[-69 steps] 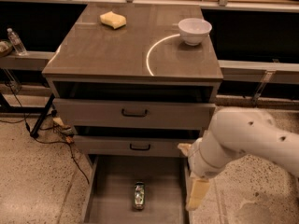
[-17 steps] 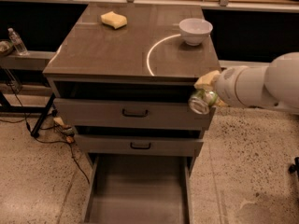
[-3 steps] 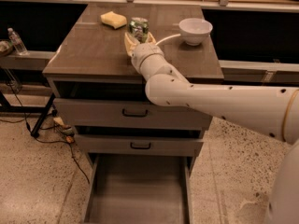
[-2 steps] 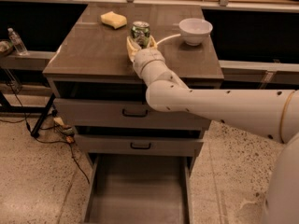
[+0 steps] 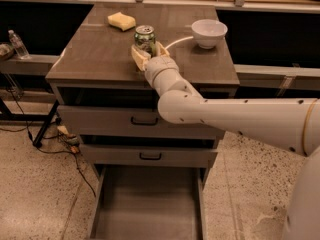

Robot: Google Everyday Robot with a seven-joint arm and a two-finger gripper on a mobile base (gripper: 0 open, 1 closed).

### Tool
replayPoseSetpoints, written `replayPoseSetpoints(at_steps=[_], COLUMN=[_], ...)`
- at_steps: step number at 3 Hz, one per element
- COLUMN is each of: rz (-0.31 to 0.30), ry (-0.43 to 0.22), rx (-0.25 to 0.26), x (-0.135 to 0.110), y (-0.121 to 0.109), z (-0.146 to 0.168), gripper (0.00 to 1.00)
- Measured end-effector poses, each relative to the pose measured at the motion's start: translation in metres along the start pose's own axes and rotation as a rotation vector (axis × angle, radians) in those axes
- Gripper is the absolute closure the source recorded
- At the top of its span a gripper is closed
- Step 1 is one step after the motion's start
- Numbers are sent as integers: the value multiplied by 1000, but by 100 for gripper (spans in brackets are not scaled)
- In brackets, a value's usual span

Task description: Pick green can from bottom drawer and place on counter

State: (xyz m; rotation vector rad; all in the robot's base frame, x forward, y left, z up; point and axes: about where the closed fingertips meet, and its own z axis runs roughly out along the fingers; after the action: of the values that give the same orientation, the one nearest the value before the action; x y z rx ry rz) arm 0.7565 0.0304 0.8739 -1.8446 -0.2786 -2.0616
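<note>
The green can (image 5: 145, 36), with a silver top, stands upright on the grey-brown counter (image 5: 95, 59), left of the white arc. My gripper (image 5: 148, 49) reaches over the counter's front edge on its white arm (image 5: 225, 116). Its cream fingers (image 5: 137, 55) sit on either side of the can's lower half, opening to release it. The can's base is hidden behind the gripper. The bottom drawer (image 5: 147, 209) is pulled open below, and its flat grey floor is bare.
A white bowl (image 5: 209, 32) sits at the counter's back right and a yellow sponge (image 5: 121, 20) at the back left. The two upper drawers (image 5: 145, 120) are slightly open. A water bottle (image 5: 18, 44) stands on the left ledge. Cables (image 5: 60, 139) lie on the floor at left.
The can lay in the bottom drawer at first, then was carried up. Over the last second the gripper and can have sunk slightly, down and left, onto the counter.
</note>
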Motion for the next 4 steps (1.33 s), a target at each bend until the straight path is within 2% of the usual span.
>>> replayPoseSetpoints(at_steps=[1, 2, 3, 4], rz=[-14, -18, 18, 224], ry=[-16, -42, -73, -111], rx=[-12, -24, -61, -160], x=[-3, 5, 29, 87], y=[7, 20, 55, 132], z=[-13, -30, -48, -76], gripper=[1, 0, 0, 0])
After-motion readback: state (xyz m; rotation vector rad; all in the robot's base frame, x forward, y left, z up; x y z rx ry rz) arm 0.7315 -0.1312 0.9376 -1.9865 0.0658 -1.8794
